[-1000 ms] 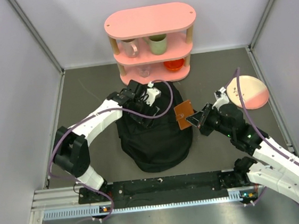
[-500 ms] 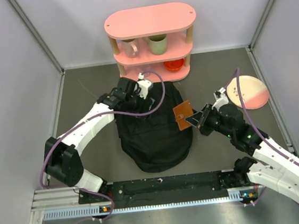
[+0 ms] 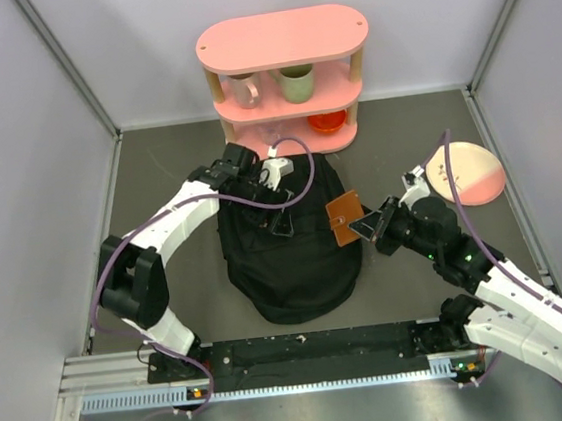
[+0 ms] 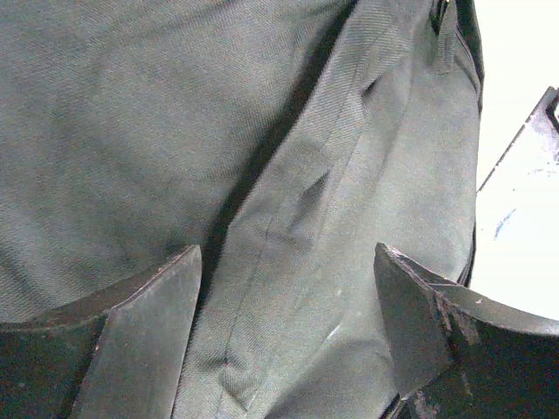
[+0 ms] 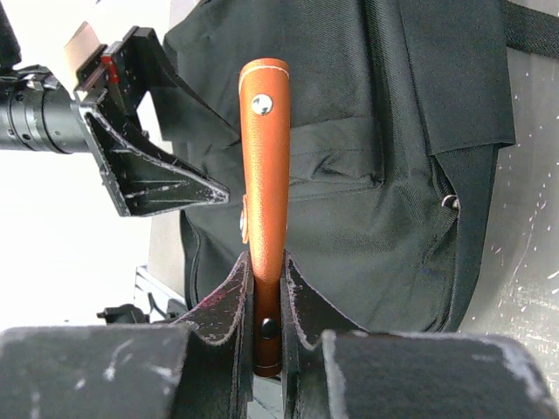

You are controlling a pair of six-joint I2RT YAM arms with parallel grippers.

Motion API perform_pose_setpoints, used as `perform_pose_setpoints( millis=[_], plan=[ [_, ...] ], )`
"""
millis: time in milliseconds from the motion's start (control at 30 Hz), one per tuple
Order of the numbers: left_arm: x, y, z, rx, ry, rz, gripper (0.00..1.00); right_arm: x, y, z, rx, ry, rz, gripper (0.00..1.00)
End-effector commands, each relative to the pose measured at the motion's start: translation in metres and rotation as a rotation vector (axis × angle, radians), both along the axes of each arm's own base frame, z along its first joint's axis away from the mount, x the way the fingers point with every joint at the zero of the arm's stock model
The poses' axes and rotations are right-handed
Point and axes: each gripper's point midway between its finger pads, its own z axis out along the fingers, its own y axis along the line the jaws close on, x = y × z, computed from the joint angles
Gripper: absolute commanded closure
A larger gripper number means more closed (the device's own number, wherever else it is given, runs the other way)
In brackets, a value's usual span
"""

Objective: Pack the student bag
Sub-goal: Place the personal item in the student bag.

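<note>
The student bag (image 3: pixel 292 265) lies flat in the middle of the table, a large black fabric backpack with its top toward the shelf. My left gripper (image 3: pixel 281 219) hangs open just above its upper part. In the left wrist view the two fingers (image 4: pixel 148 332) straddle a fabric fold and seam of the bag (image 4: pixel 175 131), with nothing pinched at the left gripper (image 4: pixel 286 262). My right gripper (image 3: pixel 365 226) sits at the bag's right edge, shut on a small brown leather wallet (image 3: pixel 346 217). The right wrist view shows the wallet (image 5: pixel 265 157) upright in the right gripper (image 5: pixel 265 275), before the bag's front pocket (image 5: pixel 349 175).
A pink three-tier shelf (image 3: pixel 281 39) stands at the back with two mugs, a glass and an orange bowl (image 3: pixel 328 121). A pink and cream plate (image 3: pixel 465 173) lies at the right. Grey walls enclose the table on three sides.
My left gripper rose a little and shifted slightly over the bag's upper part, still open. The right arm and the wallet have not moved.
</note>
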Motion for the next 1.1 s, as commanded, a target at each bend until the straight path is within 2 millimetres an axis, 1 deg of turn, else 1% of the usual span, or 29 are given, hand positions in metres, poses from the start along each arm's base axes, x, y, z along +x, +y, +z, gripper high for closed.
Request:
perform_pose_setpoints(
  millis=[0, 67, 100, 133, 167, 200, 267, 333, 400, 433, 533, 567, 733, 767, 833, 867, 933, 1000, 1033, 1067],
  plan=[
    [-0.016, -0.003, -0.002, -0.034, 0.048, -0.038, 0.17, 0.004, 0.001, 0.026, 0.052, -0.069, -0.012, 1.0],
    [-0.019, -0.002, -0.002, -0.034, 0.047, -0.032, 0.19, 0.004, 0.001, 0.027, 0.052, -0.069, -0.014, 1.0],
    [-0.016, 0.0, -0.003, -0.018, 0.029, -0.011, 0.2, 0.005, 0.001, 0.027, 0.052, -0.069, -0.014, 1.0],
    [-0.012, -0.002, 0.004, -0.038, -0.001, -0.005, 0.2, 0.005, 0.001, 0.026, 0.05, -0.069, -0.013, 1.0],
    [-0.014, -0.003, 0.015, -0.065, -0.026, -0.006, 0.2, 0.005, 0.001, 0.026, 0.051, -0.068, -0.012, 1.0],
    [-0.015, -0.004, 0.02, -0.079, -0.036, -0.014, 0.2, 0.004, 0.001, 0.026, 0.05, -0.067, -0.01, 1.0],
    [-0.02, -0.006, 0.033, -0.104, -0.043, -0.042, 0.2, 0.004, 0.001, 0.023, 0.047, -0.061, -0.011, 1.0],
    [-0.03, -0.008, 0.038, -0.129, -0.013, -0.083, 0.21, 0.004, 0.001, 0.023, 0.049, -0.06, -0.012, 1.0],
    [-0.041, -0.008, 0.037, -0.13, 0.025, -0.126, 0.23, 0.004, 0.001, 0.023, 0.048, -0.061, -0.013, 1.0],
    [-0.045, -0.008, 0.035, -0.126, 0.045, -0.135, 0.24, 0.004, 0.001, 0.022, 0.046, -0.06, -0.014, 1.0],
    [-0.066, -0.01, 0.025, -0.113, 0.087, -0.177, 0.29, 0.004, 0.001, 0.02, 0.047, -0.052, -0.017, 1.0],
    [-0.073, -0.014, 0.023, -0.114, 0.099, -0.188, 0.31, 0.004, 0.001, 0.02, 0.049, -0.05, -0.018, 1.0],
    [-0.091, -0.022, 0.003, -0.114, 0.121, -0.182, 0.4, 0.004, 0.001, 0.018, 0.047, -0.044, -0.019, 1.0],
    [-0.095, -0.024, 0.001, -0.112, 0.132, -0.172, 0.4, 0.004, 0.0, 0.018, 0.046, -0.043, -0.019, 1.0],
    [-0.095, -0.023, -0.01, -0.089, 0.114, -0.145, 0.41, 0.003, 0.0, 0.016, 0.045, -0.04, -0.019, 1.0],
    [-0.098, -0.024, -0.014, -0.079, 0.122, -0.133, 0.43, 0.003, 0.0, 0.015, 0.042, -0.036, -0.02, 1.0],
    [-0.097, -0.02, -0.023, -0.047, 0.102, -0.106, 0.45, 0.002, 0.0, 0.013, 0.043, -0.03, -0.021, 1.0],
    [-0.093, -0.02, -0.023, -0.03, 0.087, -0.065, 0.45, 0.002, 0.0, 0.013, 0.043, -0.025, -0.021, 1.0],
    [-0.086, -0.017, -0.021, -0.014, 0.043, -0.03, 0.45, 0.002, 0.0, 0.013, 0.044, -0.027, -0.021, 1.0],
    [-0.08, -0.018, -0.016, -0.025, 0.015, -0.008, 0.44, 0.002, -0.001, 0.013, 0.043, -0.028, -0.022, 1.0]
  ],
)
